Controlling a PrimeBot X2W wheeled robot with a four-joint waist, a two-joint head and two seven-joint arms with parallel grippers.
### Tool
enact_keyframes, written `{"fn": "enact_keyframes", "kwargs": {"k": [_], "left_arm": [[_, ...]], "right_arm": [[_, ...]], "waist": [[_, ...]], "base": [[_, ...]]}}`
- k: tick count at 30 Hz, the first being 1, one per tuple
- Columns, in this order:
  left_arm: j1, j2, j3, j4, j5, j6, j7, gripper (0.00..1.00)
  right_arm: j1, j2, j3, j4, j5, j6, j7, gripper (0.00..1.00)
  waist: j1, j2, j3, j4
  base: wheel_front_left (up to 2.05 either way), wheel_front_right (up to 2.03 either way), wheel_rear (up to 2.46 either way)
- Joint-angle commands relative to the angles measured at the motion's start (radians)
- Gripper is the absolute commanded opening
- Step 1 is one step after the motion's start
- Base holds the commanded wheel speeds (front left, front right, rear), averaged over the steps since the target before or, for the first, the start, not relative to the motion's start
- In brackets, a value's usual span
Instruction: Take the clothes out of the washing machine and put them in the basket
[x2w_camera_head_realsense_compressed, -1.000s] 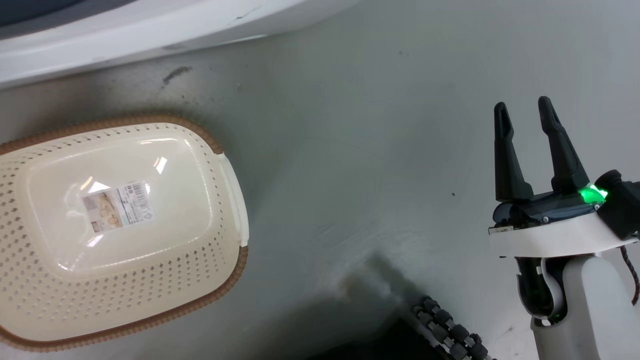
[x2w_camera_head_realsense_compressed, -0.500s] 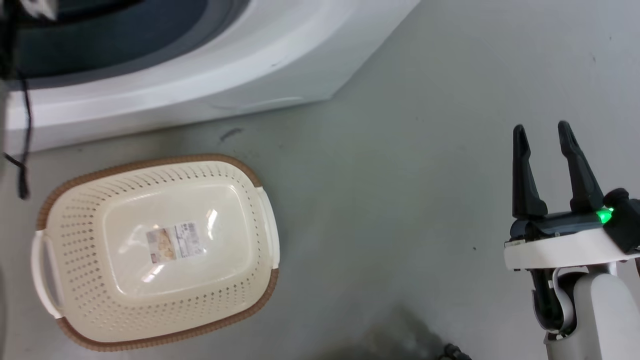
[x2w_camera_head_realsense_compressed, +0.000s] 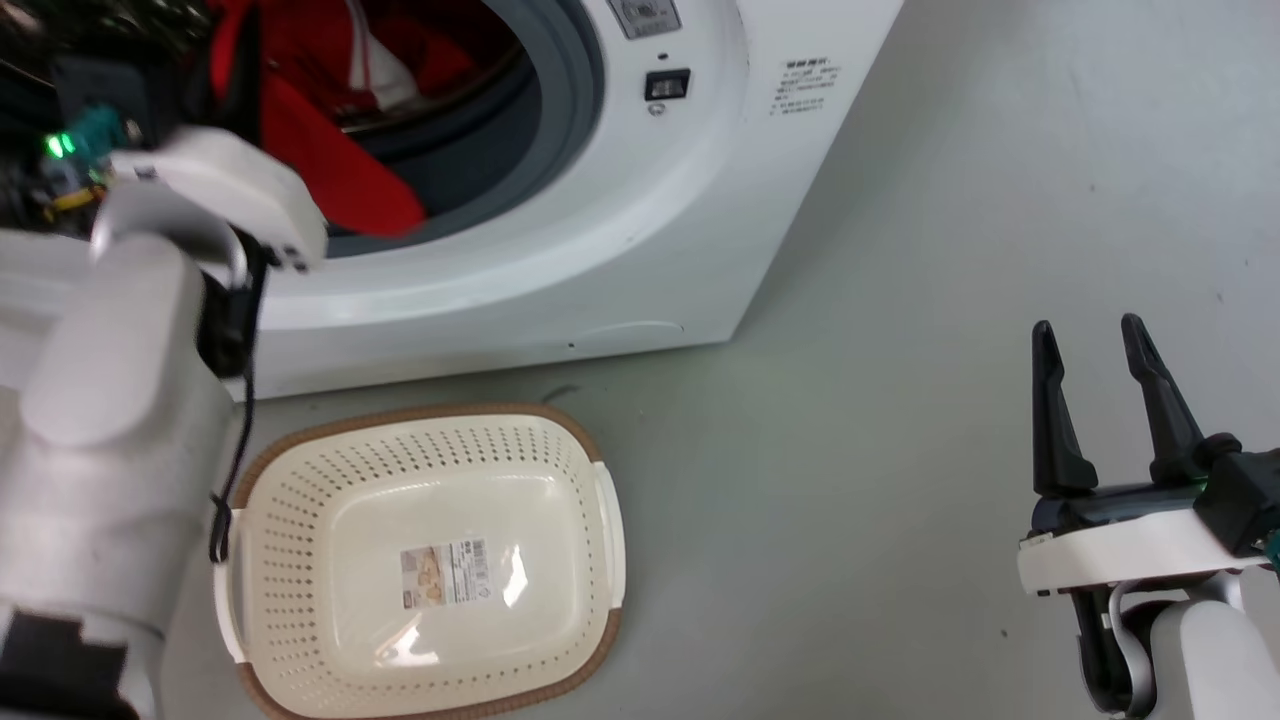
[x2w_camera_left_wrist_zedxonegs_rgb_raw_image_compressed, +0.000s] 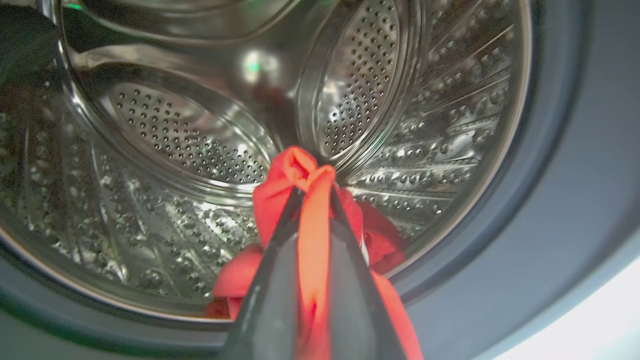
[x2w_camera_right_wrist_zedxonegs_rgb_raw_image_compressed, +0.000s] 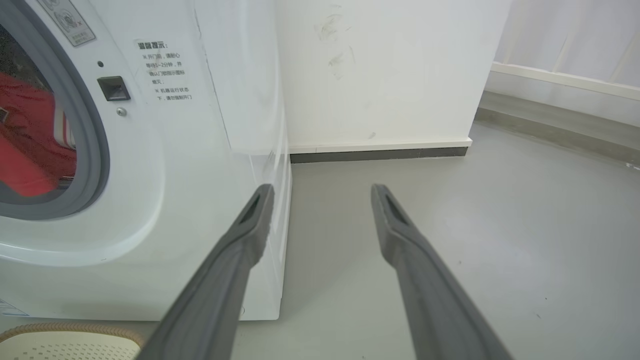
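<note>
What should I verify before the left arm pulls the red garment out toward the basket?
1. Left gripper shut on the clothes: ok, red fabric is pinched between its fingers.
2. Fabric free of the drum: cannot tell, its lower part is hidden behind the fingers.
3. Washing machine porthole unobstructed: ok.
4. Basket upright, empty, on the floor before the machine: ok.
5. Right gripper open, holding nothing, off to the side: ok.

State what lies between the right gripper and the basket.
In the head view, bare grey floor is all that separates the right gripper from the basket.
</note>
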Motion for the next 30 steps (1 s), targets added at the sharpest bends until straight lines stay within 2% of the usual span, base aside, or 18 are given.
{"fn": "enact_keyframes", "kwargs": {"k": [1, 6, 10, 18, 25, 30], "left_arm": [[0.079, -0.009, 0.022, -0.068, 0.018, 0.011, -0.003, 0.0], [0.255, -0.032, 0.1, -0.3, 0.088, 0.034, -0.004, 0.0], [0.377, -0.053, 0.151, -0.468, 0.15, 0.033, -0.004, 0.0], [0.577, -0.123, 0.248, -0.751, 0.221, 0.001, -0.004, 0.0], [0.72, -0.168, 0.273, -0.841, 0.247, -0.03, -0.004, 0.0], [0.803, -0.191, 0.273, -0.788, 0.25, -0.051, -0.004, 0.0]], "right_arm": [[0.022, -0.001, -0.005, 0.003, -0.01, -0.001, -0.002, 1.0], [0.044, -0.001, -0.016, 0.01, -0.026, -0.001, -0.002, 1.0], [0.066, -0.001, -0.022, 0.013, -0.039, -0.001, -0.002, 1.0], [0.099, -0.001, -0.031, 0.017, -0.055, -0.001, -0.002, 1.0], [0.115, -0.001, -0.034, 0.013, -0.064, -0.001, -0.002, 1.0], [0.107, -0.001, -0.032, 0.007, -0.069, -0.001, -0.002, 1.0]], "waist": [[0.0003, -0.0001, -0.061, 0.034], [0.0003, -0.0001, -0.12, 0.057], [0.0003, -0.0001, -0.159, 0.077], [0.0003, -0.0001, -0.219, 0.116], [0.0003, -0.0001, -0.233, 0.15], [0.0003, -0.0001, -0.21, 0.17]], "base": [[0.0, 0.0, 0.0], [0.0, 0.0, 0.0], [0.0, 0.0, 0.0], [0.0, 0.0, 0.0], [0.0, 0.0, 0.0], [0.0, 0.0, 0.0]]}}
